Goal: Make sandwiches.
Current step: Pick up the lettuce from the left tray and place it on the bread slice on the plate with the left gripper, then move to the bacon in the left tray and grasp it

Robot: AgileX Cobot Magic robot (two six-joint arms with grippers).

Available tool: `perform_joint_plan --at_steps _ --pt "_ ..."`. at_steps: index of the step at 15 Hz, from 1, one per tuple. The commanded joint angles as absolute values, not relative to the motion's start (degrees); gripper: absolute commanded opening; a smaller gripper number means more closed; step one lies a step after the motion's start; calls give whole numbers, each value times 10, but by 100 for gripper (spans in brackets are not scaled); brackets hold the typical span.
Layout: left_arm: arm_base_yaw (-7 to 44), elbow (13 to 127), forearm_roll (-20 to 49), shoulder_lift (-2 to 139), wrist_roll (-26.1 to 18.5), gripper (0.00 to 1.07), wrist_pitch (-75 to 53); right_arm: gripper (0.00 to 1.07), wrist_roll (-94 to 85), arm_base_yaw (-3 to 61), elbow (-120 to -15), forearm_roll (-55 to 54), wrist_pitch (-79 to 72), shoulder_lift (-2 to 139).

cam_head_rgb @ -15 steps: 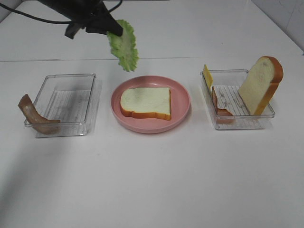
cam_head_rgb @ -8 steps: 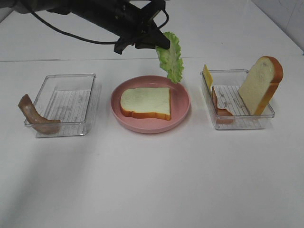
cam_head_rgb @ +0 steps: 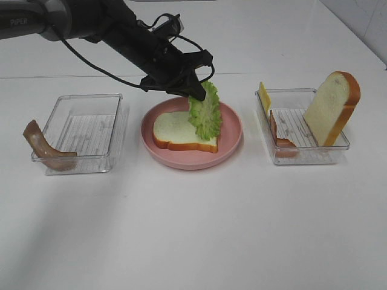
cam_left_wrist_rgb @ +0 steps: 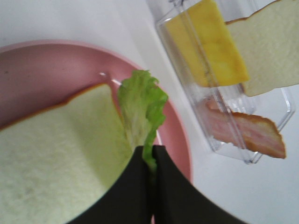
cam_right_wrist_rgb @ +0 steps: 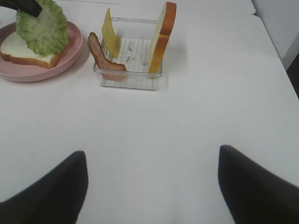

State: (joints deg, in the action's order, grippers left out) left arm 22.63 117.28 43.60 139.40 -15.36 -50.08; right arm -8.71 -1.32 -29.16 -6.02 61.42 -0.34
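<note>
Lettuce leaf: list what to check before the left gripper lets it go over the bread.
1. Left gripper shut on the lettuce leaf: ok.
2. Leaf above the bread slice on the pink plate: ok.
3. Leaf's lower edge touching the slice: cannot tell.
4. Leaf lying flat: not ok, it hangs upright.
5. Right gripper open, away from the plate: ok.
</note>
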Motion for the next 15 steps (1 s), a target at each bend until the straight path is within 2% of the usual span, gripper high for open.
perform_joint_plan --at_steps 1,3,4,6,7,8,9,13,15 --pt "227 1176 378 1392 -96 0 -504 74 -90 -13 -290 -62 610 -11" --pt "227 1176 336 1392 -56 0 -499 74 -90 -13 -290 -62 610 -11" --pt "227 1176 313 1392 -40 8 -501 74 -90 -13 -290 -62 610 -11" --pt "227 1176 288 1390 -33 49 -508 74 -90 -13 -290 -62 610 -11" --pt "227 1176 288 1387 -34 58 -512 74 -90 -13 -290 -62 610 -11" --pt "227 1176 287 1381 -36 82 -516 74 -90 -13 -290 -62 610 -11" --pt "227 1176 284 1377 -36 84 -517 74 -90 -13 -290 -62 610 -11" --pt "227 1176 146 1304 -33 81 -539 74 -90 -13 -290 -62 610 -11" --pt "227 1176 92 1270 -7 81 -575 74 -90 -13 -290 -62 610 -11"
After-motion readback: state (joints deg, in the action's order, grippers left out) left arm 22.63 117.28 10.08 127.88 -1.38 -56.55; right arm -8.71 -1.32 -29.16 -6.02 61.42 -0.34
